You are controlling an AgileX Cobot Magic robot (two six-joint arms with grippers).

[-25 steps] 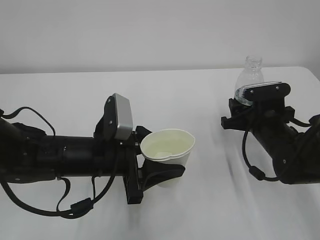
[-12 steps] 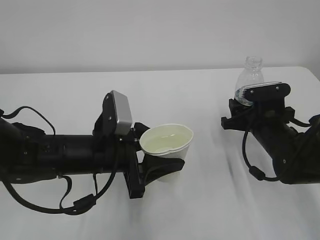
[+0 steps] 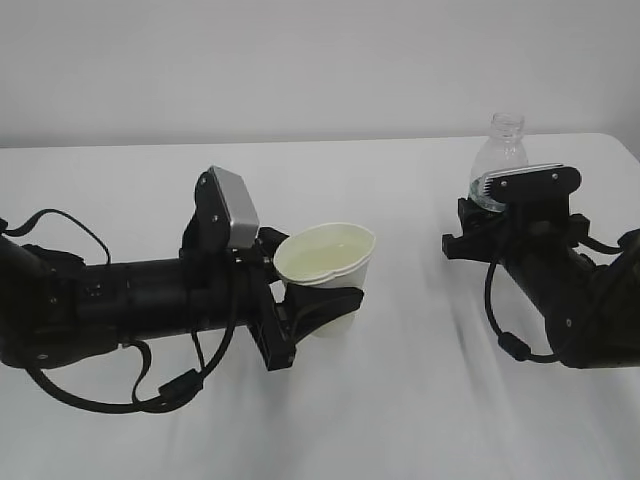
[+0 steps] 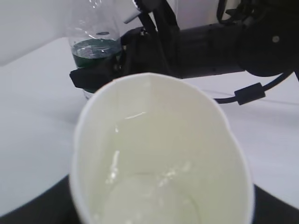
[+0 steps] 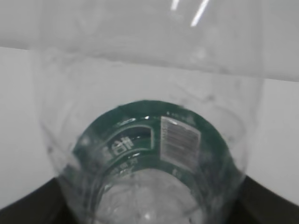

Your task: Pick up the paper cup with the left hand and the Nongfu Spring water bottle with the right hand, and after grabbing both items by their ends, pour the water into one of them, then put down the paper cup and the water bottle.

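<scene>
The left gripper (image 3: 312, 312) has its black fingers (image 3: 322, 303) closed around the lower half of the small white tapered paper cup (image 3: 326, 274), one finger wrapping the front of the cup wall as a dark curved band, so the cup is gripped from the side and held in front of the arm. The cup sits roughly upright with a slight tilt, its rolled rim pressed a little out of round. Whether its base touches the white table (image 3: 400, 420) or hangs just above it is hard to judge from the exterior view. In the left wrist view the pale cream-yellow inside of the cup fills the picture, and the liquid in it glints. Behind the gripper, a grey box-shaped camera housing (image 3: 228, 208) stands on the wrist of the long black left arm (image 3: 110, 310), which lies low across the left of the table with black cables looping beneath it. The right gripper (image 3: 497, 200) is clamped on the small clear plastic Nongfu Spring water bottle (image 3: 500, 155), which stands upright near the far right of the table, well apart from the cup. Its uncapped threaded neck and rounded shoulders rise above the ribbed finger. The right wrist view looks through the clear wall at the dark green label band (image 5: 154, 135) with white print.
</scene>
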